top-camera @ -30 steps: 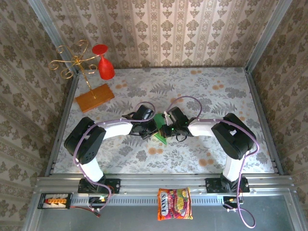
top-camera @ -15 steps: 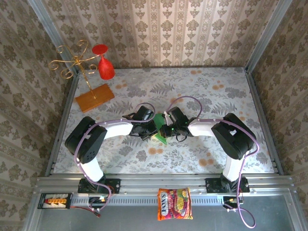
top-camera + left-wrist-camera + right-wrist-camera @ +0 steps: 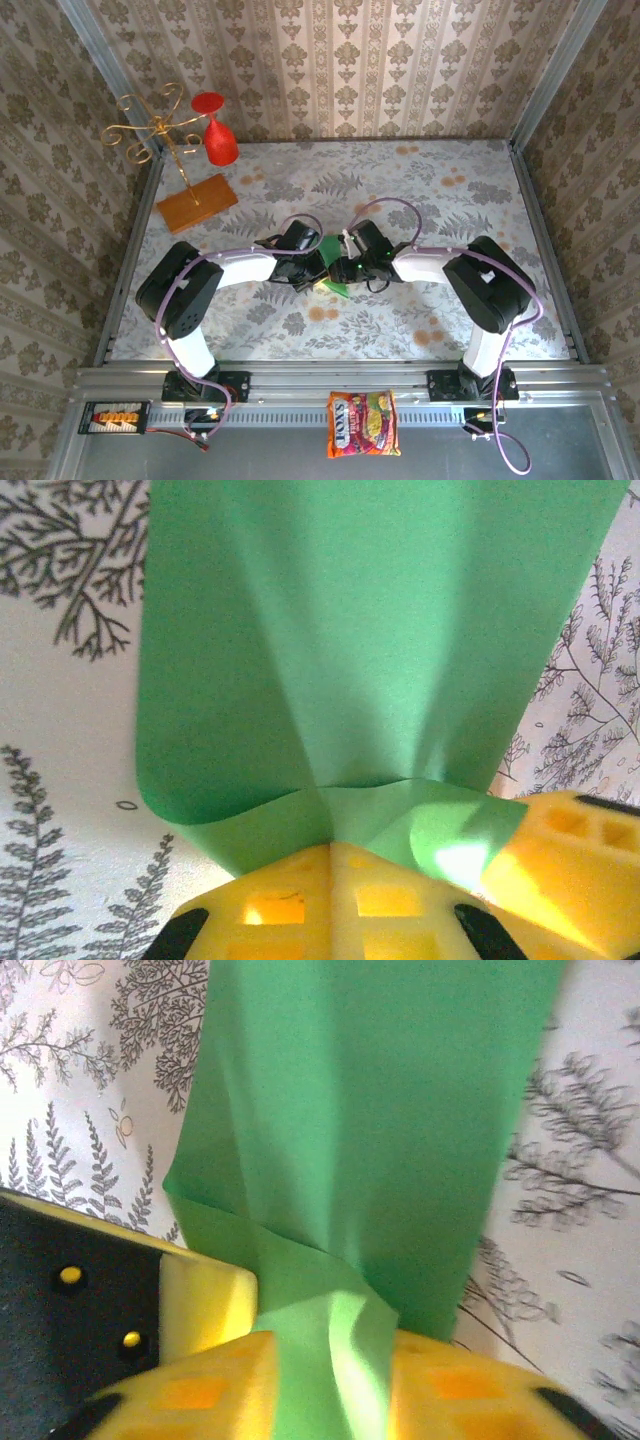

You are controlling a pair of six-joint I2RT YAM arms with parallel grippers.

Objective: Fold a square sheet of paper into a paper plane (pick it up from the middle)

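Counted: two robot arms (image 3: 190, 290) (image 3: 490, 285), one green sheet of paper (image 3: 333, 247), one orange-brown board (image 3: 197, 203), one gold rack (image 3: 150, 125), one red glass (image 3: 218, 135), one snack packet (image 3: 363, 423).

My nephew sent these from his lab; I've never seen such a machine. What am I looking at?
Two robot arms are bolted at the near edge of a table. The wide picture looks down from above and behind them; each close-up comes from a camera on one wrist, that arm's yellow fingers at the bottom. The left fingers are pinched shut on a part-folded green paper; it also runs between the right fingers, how tightly I cannot tell. At the back left stands a gold rack on an orange board, a red glass beside it. A snack packet lies by the front rail.
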